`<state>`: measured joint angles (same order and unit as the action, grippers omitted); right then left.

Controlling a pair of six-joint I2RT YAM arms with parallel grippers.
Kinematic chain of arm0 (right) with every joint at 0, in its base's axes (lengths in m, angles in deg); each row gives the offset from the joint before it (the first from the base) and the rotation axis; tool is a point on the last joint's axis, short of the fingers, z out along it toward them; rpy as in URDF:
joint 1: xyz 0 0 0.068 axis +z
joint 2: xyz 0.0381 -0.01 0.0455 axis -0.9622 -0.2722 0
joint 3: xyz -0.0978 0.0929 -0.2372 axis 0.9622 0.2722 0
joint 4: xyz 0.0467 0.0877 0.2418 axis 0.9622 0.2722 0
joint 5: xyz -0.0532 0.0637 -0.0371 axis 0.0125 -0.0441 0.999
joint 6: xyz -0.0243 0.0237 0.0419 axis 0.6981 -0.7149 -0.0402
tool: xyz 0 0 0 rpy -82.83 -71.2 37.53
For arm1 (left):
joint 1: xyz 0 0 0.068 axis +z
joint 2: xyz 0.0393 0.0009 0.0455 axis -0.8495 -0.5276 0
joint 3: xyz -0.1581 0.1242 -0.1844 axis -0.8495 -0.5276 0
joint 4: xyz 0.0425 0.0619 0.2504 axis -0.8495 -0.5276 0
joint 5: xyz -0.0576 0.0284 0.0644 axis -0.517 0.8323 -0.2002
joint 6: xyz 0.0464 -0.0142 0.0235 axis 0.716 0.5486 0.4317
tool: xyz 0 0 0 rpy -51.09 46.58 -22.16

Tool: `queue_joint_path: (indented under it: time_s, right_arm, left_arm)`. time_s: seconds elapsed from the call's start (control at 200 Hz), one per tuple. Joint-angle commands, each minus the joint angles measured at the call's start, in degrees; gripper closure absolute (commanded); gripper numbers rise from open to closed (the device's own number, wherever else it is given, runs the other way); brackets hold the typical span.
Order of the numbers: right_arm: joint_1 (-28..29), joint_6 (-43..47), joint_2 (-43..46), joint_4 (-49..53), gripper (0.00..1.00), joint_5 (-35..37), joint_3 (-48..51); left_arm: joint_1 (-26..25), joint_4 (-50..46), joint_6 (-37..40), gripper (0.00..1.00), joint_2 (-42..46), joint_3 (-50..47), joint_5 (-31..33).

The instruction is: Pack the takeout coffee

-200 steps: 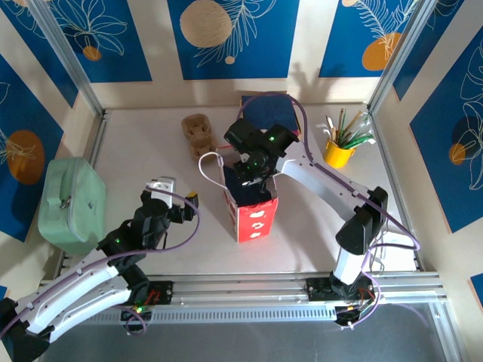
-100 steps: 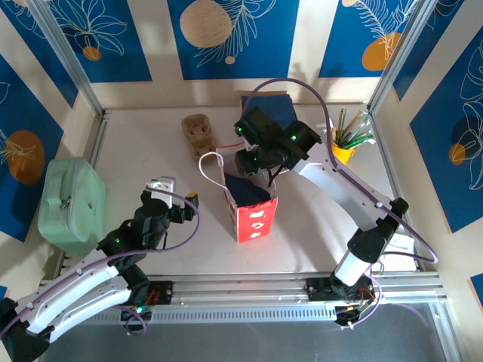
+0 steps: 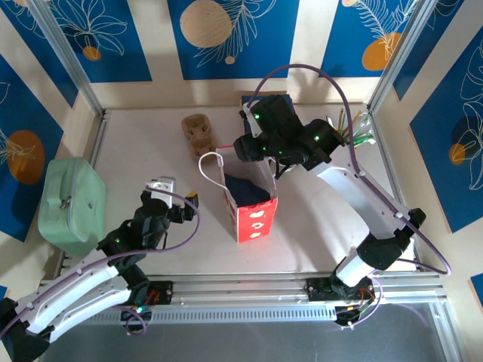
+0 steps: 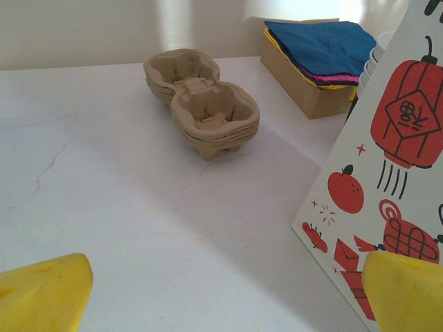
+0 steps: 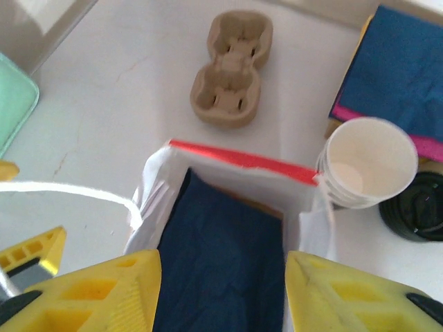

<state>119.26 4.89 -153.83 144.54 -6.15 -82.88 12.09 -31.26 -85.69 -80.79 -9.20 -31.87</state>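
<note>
The takeout coffee is hidden from view. A white paper bag (image 3: 250, 207) with red prints stands open at the table's middle. Its side (image 4: 398, 138) fills the right of the left wrist view and its red rim (image 5: 242, 158) faces the right wrist camera. A navy napkin (image 5: 221, 256) lies inside it. Above the bag's mouth hovers my right gripper (image 5: 221, 290), open, with nothing between its yellow fingers (image 5: 118, 290). From above, the right gripper (image 3: 258, 160) hangs over the bag's far end. My left gripper (image 4: 228, 297) rests open and low, left of the bag (image 3: 179, 197).
A stack of cardboard cup carriers (image 3: 198, 130) sits at the back left. A stack of white cups (image 5: 370, 159) and black lids (image 5: 419, 211) stand beside the bag, near a box of napkins (image 5: 405, 66). A mint case (image 3: 72, 204) lies at the left edge.
My right arm has lifted up and back out of the bag, and its jaws have spread wider. The left arm has stayed still.
</note>
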Motion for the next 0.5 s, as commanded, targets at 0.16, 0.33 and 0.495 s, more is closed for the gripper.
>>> queue_joint_path:
  time_s: [0.16,0.33,0.495]
  right_arm:
    - [-10.22,6.62,-0.03,-9.59,0.46,-0.14,-1.34]
    - [-18.59,5.26,-3.43,-12.52,0.44,-0.44,-3.03]
    - [-25.94,3.61,-8.06,-13.70,0.43,-3.22,-4.95]
  left_arm:
    - [-0.44,0.87,-0.02,0.01,0.52,0.19,0.27]
    - [-0.51,0.71,0.23,0.01,0.52,0.28,0.57]
    - [-0.50,0.96,0.65,0.01,0.39,0.33,0.64]
